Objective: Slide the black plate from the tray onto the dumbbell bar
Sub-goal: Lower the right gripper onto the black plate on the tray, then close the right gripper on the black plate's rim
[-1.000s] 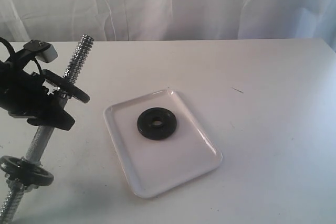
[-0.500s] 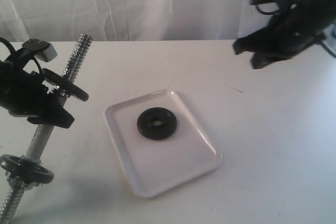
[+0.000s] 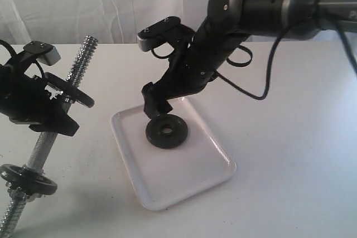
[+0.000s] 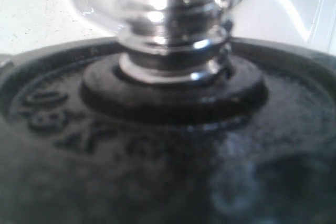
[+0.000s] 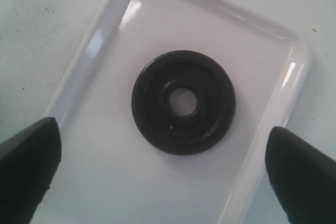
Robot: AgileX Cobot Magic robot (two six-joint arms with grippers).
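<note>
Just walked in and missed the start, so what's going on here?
The left claw holds the dumbbell bar tilted, with an upper disc and a lower disc already on it. The right claw hangs open just above the black plate, which lies flat in the tray, not yet gripped.

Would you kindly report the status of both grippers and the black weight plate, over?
Left gripper clamped on long silver chrome dumbbell bar. Right gripper open over small matte-black round plate, flat on white glossy tray. Nothing in between.
</note>
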